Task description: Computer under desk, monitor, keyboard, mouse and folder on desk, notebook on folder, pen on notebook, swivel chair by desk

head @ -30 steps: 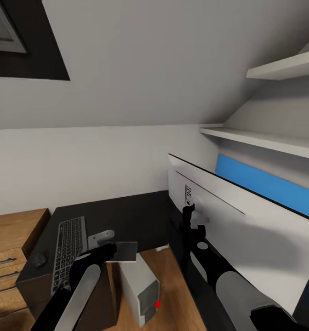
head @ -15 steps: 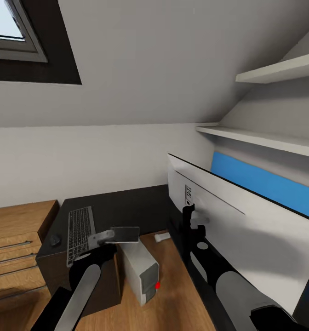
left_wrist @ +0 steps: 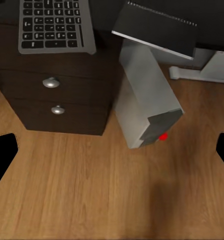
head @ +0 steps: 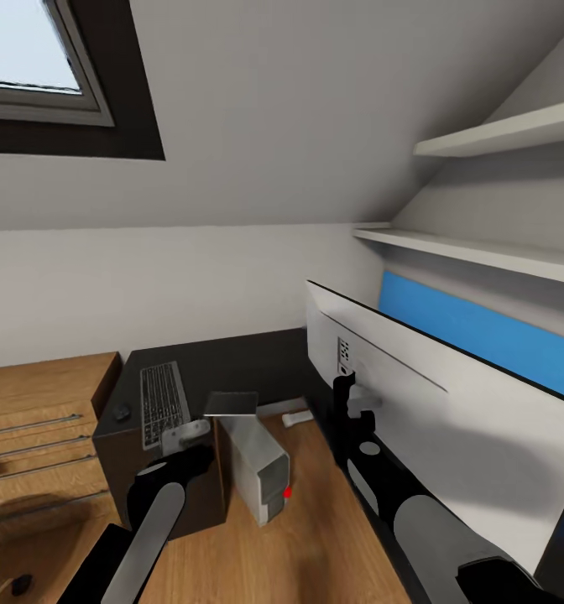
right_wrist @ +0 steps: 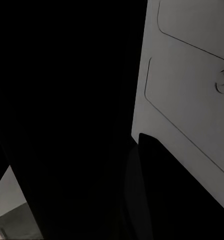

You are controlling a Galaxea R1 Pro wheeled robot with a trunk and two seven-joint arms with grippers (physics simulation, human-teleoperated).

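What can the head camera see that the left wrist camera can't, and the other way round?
Head view's extras: the skylight, shelves, blue panel, monitor seen from behind, and mouse. Left wrist view's extras: two round silver knobs on the drawers. Both share the keyboard, notebook, computer with its red light, and the floor.

Glossy black desk, keyboard and mouse on top, computer on oak floor

Pale grey back of the monitor (round fitting, recessed panel lines), black expanse beside it
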